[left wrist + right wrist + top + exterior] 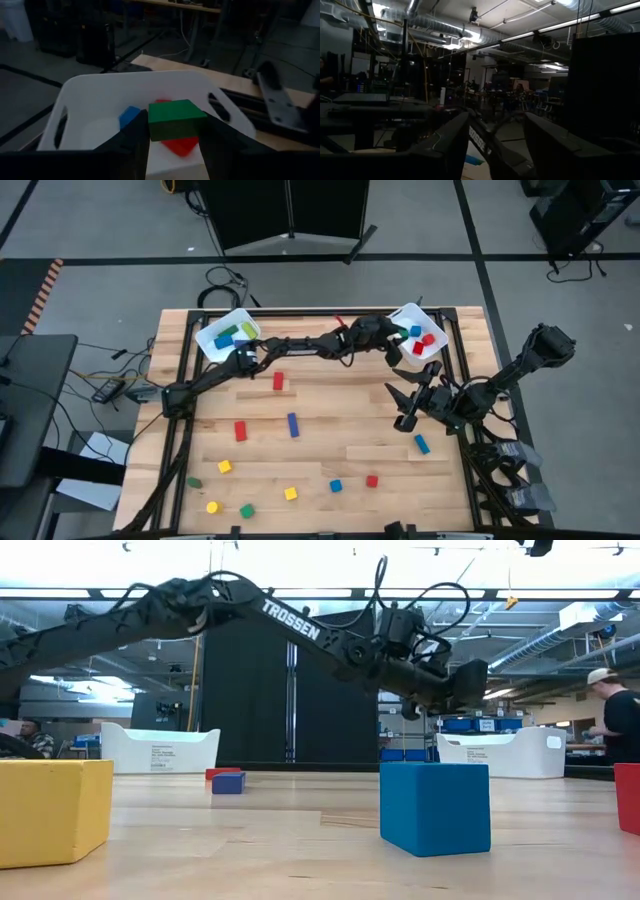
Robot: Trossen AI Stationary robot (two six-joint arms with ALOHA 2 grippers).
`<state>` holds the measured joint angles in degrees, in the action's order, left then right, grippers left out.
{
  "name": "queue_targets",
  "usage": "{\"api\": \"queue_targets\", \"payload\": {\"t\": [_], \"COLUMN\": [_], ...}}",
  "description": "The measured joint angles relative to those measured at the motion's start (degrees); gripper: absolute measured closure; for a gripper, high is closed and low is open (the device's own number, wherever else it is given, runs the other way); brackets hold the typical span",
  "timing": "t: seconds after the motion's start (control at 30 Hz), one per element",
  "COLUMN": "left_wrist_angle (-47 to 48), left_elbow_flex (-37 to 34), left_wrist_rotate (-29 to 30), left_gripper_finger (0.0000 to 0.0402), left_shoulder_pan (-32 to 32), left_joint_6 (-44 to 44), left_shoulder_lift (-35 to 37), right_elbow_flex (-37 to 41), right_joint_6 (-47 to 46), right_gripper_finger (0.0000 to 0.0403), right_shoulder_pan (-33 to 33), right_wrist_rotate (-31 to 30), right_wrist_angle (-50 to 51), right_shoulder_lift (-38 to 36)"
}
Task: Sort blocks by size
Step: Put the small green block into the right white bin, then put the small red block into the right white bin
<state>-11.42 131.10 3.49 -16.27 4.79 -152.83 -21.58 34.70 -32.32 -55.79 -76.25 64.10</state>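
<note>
High view first: the pale plank table (pixel 320 405) fills the scene, its grain running side to side. The left arm stretches right across it to the far right corner, while the right arm waits near the right edge. The right gripper (pixel 408 408) is well short of the bins. In its own wrist view its fingers (pixel 451 145) are spread wide with nothing between them, aimed out at the room.

Two white bins sit at the far corners. Both are smooth plastic with rounded corners and slotted hand-holes. The left bin (pixel 205 340) holds longer blue and green pieces. The right bin (pixel 437 320) holds small red and blue ones.

Here's the key relation: the left gripper (pixel 174 125) hangs directly over the right bin (pixel 100 85), clamped partway onto a green block (pixel 176 119). The block is held level, its wider side spanning the two fingers. Below it, a red piece (pixel 182 146) and a blue piece (pixel 129 116) lie on the bin floor. So the target lies straight down from the tool. To my eye a release is all that's needed, with no sideways travel.

The block looks solid and matte, square-edged and squat. It should drop flat rather than roll.

Loose blocks remain scattered on the near half of the table, among them a red bar (pixel 278 381), a blue bar (pixel 293 424) and a yellow cube (pixel 290 493).
</note>
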Motion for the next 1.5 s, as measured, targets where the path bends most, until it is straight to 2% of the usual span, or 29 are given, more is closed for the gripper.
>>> {"api": "queue_targets", "payload": {"t": [0.1, 0.27, 0.6, 0.77, 0.87, 0.97, 1.23, 1.37, 1.5], "left_wrist_angle": [1.16, 2.18, 2.56, 4.99, 8.24, 10.90, 15.33, 18.81, 17.62], "left_elbow_flex": [3.29, 3.94, 3.95, 3.92, 3.92, 3.95, 3.90, 2.73, -5.52], "left_wrist_rotate": [0.13, 0.32, -0.44, -0.64, -0.64, -0.91, -7.34, -7.63, -5.45], "left_gripper_finger": [0.0254, 0.0247, 0.0138, 0.0124, 0.0150, 0.0199, 0.0381, 0.0391, 0.0397], "left_shoulder_pan": [-1.02, -2.42, -2.48, -2.53, -2.50, -2.51, -1.21, -0.32, -0.18], "left_joint_6": [0.75, 1.91, 1.36, -0.67, -2.21, -2.88, -4.50, -5.00, -6.03], "left_shoulder_lift": [-2.24, -2.72, -2.71, -1.23, 0.71, 2.14, 6.00, 7.88, 13.52], "right_elbow_flex": [0.00, 0.00, 0.00, 0.02, 0.02, 0.04, 0.04, 0.04, 0.04], "right_joint_6": [0.00, 0.00, 0.00, -0.17, -0.20, -0.17, 2.67, 3.24, 4.03], "right_gripper_finger": [0.0206, 0.0206, 0.0206, 0.0206, 0.0206, 0.0206, 0.0206, 0.0206, 0.0206], "right_shoulder_pan": [0.00, 0.01, 0.02, -0.24, -1.06, -2.31, -4.48, -5.25, -5.69], "right_wrist_rotate": [0.02, 0.09, 0.09, 0.07, 0.02, -0.02, -0.25, -0.28, -0.28], "right_wrist_angle": [0.02, 0.02, 0.04, 0.04, 0.32, 1.09, 1.18, 1.18, 0.87], "right_shoulder_lift": [0.00, 0.00, 0.00, 0.00, 0.00, 0.02, 0.02, 0.02, 0.02]}}
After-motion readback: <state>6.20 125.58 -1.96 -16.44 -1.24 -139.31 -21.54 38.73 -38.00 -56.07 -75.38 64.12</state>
